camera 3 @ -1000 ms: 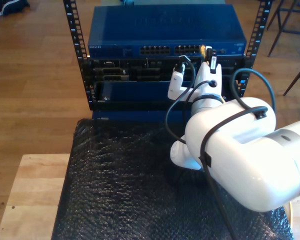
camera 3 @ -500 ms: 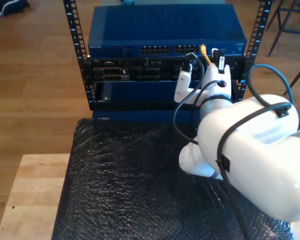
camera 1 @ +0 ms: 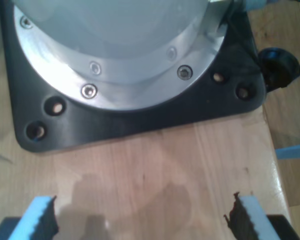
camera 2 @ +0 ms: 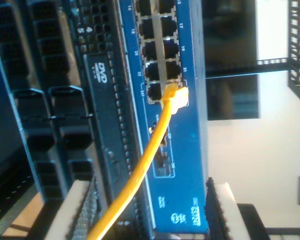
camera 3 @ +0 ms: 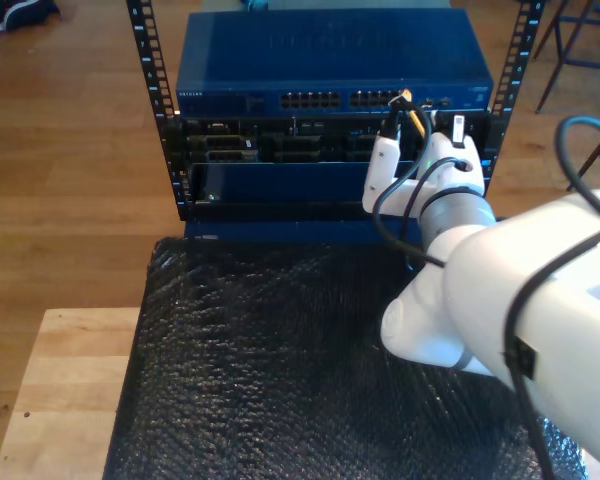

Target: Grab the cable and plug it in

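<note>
Yellow cable point(camera 2: 140, 175) runs between the fingers point(camera 2: 72, 215) of my second tool point(camera 2: 145, 212), which stand wide, not pinching it; its plug point(camera 2: 175, 97) sits in a port of the blue switch point(camera 2: 190, 150), beside port numbers 17, 19, 21. Below the switch, a black drive point(camera 2: 102, 115) reads "DVD". Other switch markings blur. My first tool point(camera 1: 140, 217) gapes wide over a wooden surface point(camera 1: 155, 165), near a black arm base plate point(camera 1: 140, 115)
</note>
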